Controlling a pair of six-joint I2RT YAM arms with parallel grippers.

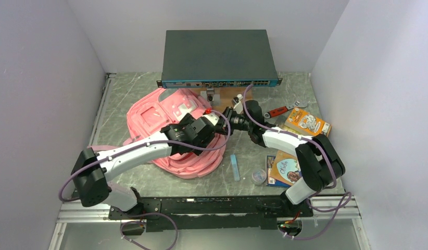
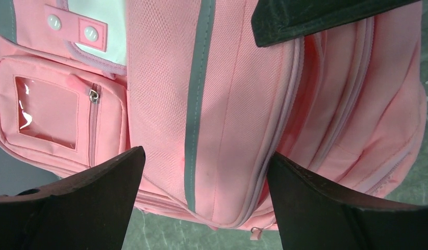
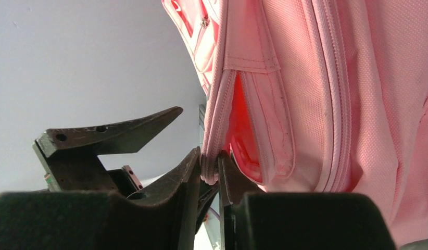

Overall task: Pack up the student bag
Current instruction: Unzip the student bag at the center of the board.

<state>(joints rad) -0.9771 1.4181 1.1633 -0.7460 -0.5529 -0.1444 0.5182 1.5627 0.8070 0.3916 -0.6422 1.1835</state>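
So the pink backpack (image 1: 165,117) is lying flopped on the tabletop (image 1: 212,179), left of the middle. It's just in front of the big flat grey network box (image 1: 217,54) at the back. The right arm is on its right-hand side.

The left arm (image 1: 144,148) reaches across the bag and its jaws are spread wide. In the wrist view both dark fingers (image 2: 76,208) sit apart over the backpack (image 2: 227,104) with nothing between them but fabric underneath. I can't tell if they're actually touching it. You can see a grey stripe (image 2: 199,88) running down the front, a little pocket with a clear window (image 2: 45,112) and two white snaps (image 2: 71,27).

The right arm (image 1: 285,140) comes in from the other side, and its jaws are pinching a thin pink edge of the backpack (image 3: 357,104). It looks like the seam next to a zip, and the fingers (image 3: 188,177) are nearly pressed together on it. Right beside that pinch a flap gapes a bit and shows a redder inside.

Off to the right on the tabletop, well apart from the bag, are:
- an orange booklet (image 1: 307,123)
- another book (image 1: 285,169)
- a small round tub (image 1: 259,177)
- a pale blue stick (image 1: 235,167)
- a red-handled tool (image 1: 278,111)
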